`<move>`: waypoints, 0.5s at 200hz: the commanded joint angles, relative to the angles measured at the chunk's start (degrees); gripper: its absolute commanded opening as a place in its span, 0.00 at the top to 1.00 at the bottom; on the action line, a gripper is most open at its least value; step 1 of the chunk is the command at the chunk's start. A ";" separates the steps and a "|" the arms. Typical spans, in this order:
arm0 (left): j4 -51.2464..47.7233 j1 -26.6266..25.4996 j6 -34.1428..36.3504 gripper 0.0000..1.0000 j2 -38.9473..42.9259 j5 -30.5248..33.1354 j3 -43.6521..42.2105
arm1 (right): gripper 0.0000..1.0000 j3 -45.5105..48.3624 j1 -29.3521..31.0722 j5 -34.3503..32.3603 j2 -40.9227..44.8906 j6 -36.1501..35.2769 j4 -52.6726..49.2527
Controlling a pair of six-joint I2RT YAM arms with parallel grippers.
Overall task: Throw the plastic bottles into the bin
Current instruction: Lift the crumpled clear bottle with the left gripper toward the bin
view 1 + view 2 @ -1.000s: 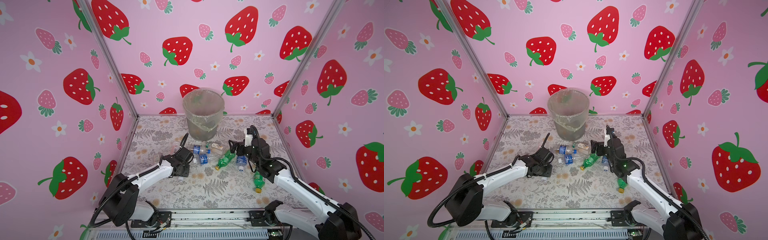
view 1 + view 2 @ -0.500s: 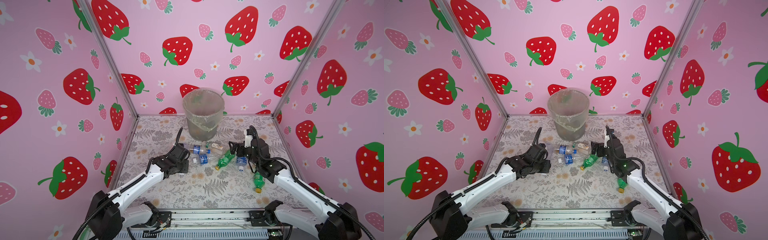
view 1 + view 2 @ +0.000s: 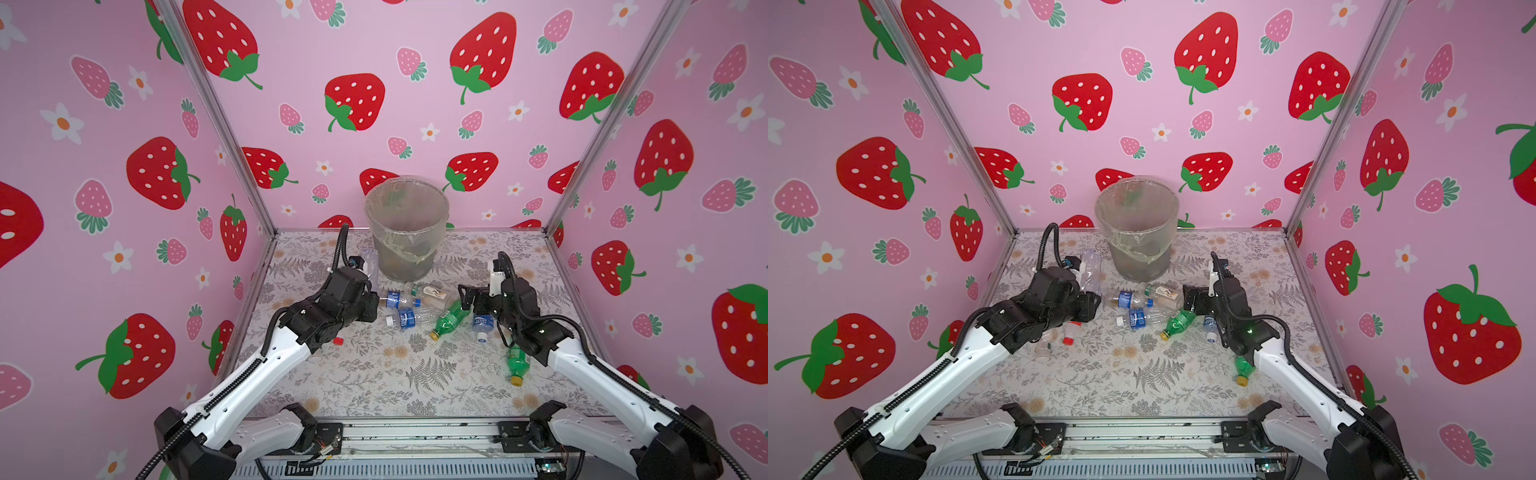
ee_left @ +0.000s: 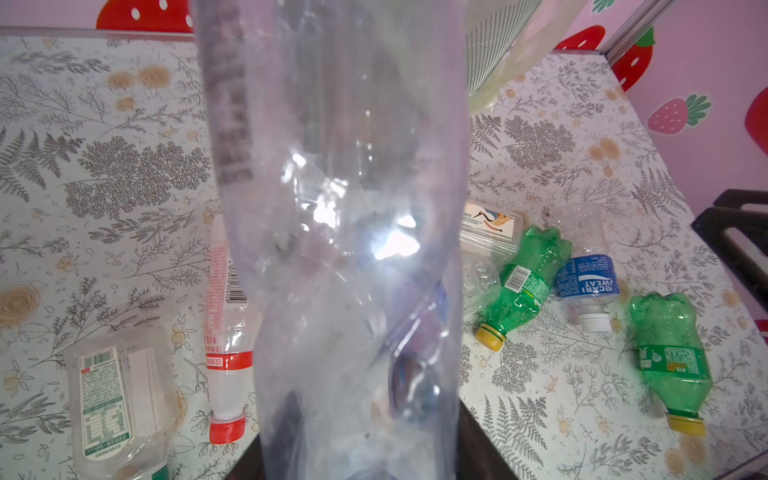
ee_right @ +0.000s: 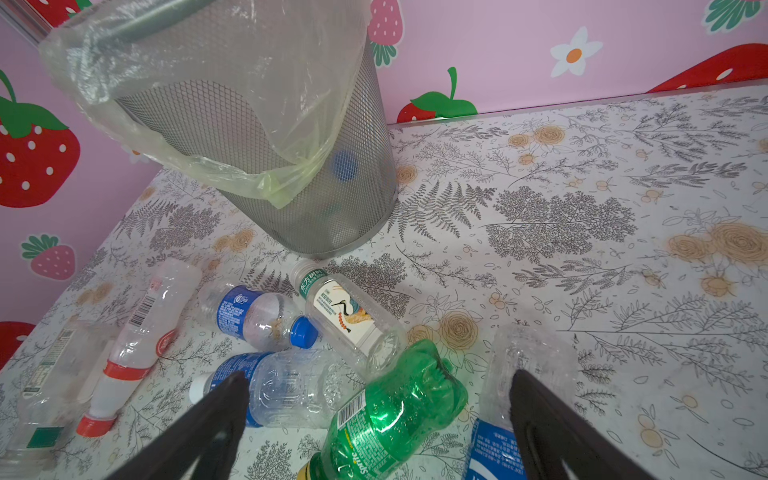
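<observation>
Left end effector [image 3: 369, 286], pinching crumpled clear plastic bottle [image 3: 370, 259], now higher, left of round grey bin [image 3: 409, 253]; right end effector [image 5: 378, 376] stays spread.

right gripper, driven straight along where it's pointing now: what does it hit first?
Most likely the green bottle, lying framed between the open fingers of the right gripper. The blue-labelled clear bottle beside one finger is close too; depth is hard to judge.

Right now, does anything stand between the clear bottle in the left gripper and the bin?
Nothing visible does. The left gripper holds the clear bottle beside the bin, with no other thing between them. Only the bin's own wall faces it: the bottle seems lower than the rim, so it probably needs lifting first.
</observation>
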State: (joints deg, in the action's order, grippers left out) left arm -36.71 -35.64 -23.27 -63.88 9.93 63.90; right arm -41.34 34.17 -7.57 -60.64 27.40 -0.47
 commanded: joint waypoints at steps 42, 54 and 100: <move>3.19 3.44 6.10 0.53 -1.35 2.18 8.69 | 0.01 -0.18 -0.29 0.17 -1.32 0.64 0.13; 5.04 3.90 6.87 0.53 -0.55 1.69 9.01 | 0.01 -0.19 -0.26 -0.05 -1.24 0.51 0.00; 18.34 4.54 7.87 0.52 7.07 -2.64 -0.42 | 0.01 0.34 -0.27 -0.47 -0.49 0.73 -0.17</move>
State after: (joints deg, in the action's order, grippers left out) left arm -26.85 -31.57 -16.67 -60.80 9.52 67.61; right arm -41.34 34.11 -7.51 -61.76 27.40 -0.51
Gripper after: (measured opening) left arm 0.521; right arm 0.994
